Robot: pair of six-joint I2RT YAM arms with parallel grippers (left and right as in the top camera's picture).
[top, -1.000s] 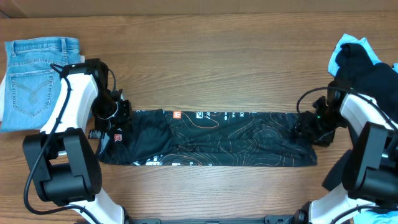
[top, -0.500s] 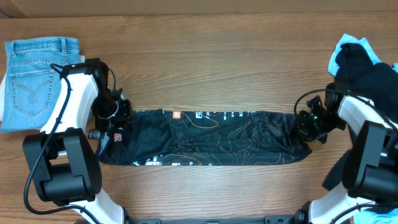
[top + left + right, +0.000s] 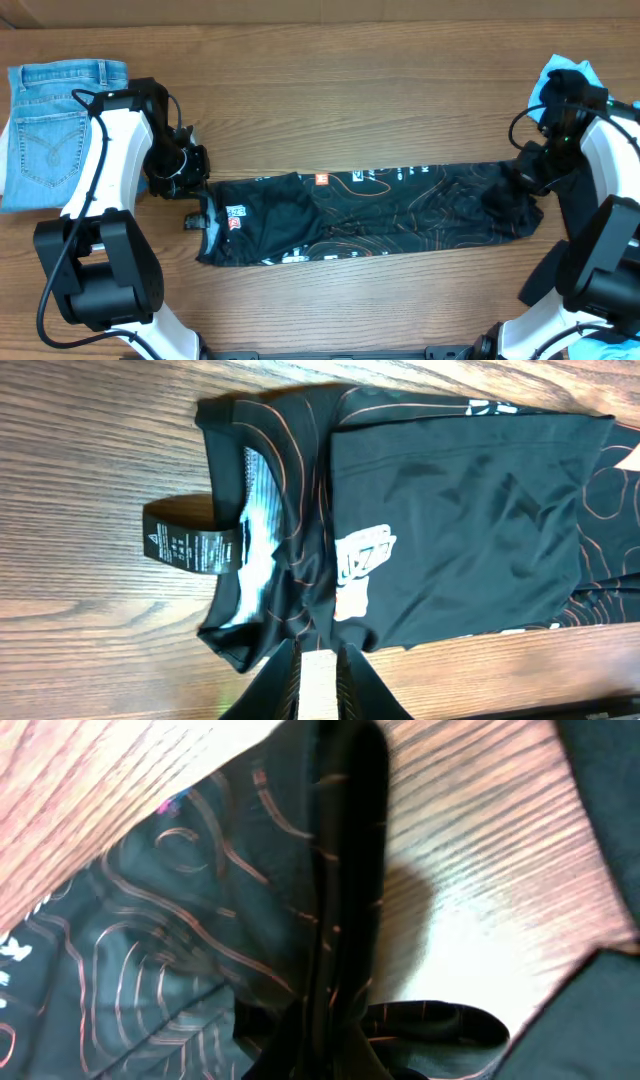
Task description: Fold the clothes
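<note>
The right end effector (image 3: 522, 183) had snapped tight on the hem end of the jersey (image 3: 370, 215) and dragged it up and back, so the long folded strip now lay slanted across the bench (image 3: 350, 90) rather than straight. The left end effector (image 3: 318, 670) sat narrow at the collar end; I couldn't tell if it pinched cloth. To me, that looked like the start of the crosswise fold.

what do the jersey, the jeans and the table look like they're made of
Jersey: thin synthetic sports knit, probably polyester; slight sheen, printed orange lines. Jeans: light-blue denim, stitched pocket seams. Table: wood or wood-look laminate, visible grain; cannot tell which.
</note>
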